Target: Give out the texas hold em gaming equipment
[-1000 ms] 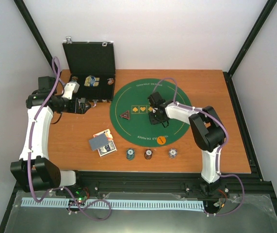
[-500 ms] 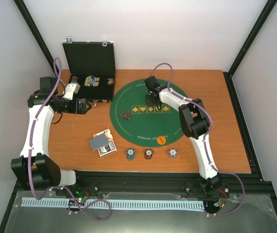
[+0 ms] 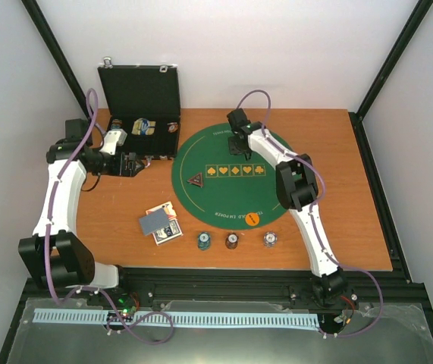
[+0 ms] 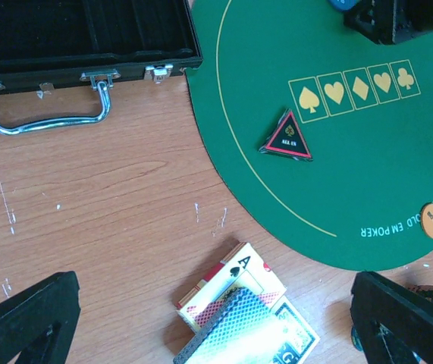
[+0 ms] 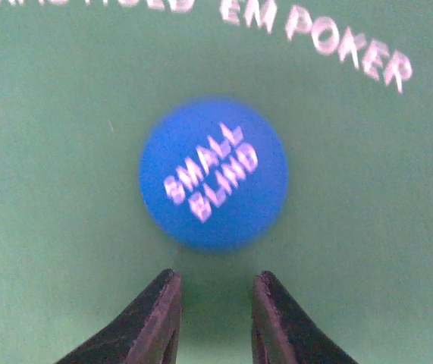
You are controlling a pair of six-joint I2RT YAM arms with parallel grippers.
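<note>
Hovering near the green mat's (image 5: 49, 152) 12 o'clock edge, right claw (image 5: 216, 279) is narrowly parted, empty; blue disc (image 5: 213, 173) lies flat just beyond. Likely thin, light, stiff, slick: pinch opposite rims. Left claw (image 4: 212, 288) gapes wide, empty.

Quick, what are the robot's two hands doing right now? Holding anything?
Left gripper: jaws wide open, empty.
Right gripper: jaws slightly apart, empty; blue disc lies just beyond them.

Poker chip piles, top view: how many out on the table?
3, in a row on the wood just nearer than the green mat: left pile, middle pile, right pile. More chips may be in the open black case; too small to tell.
</note>
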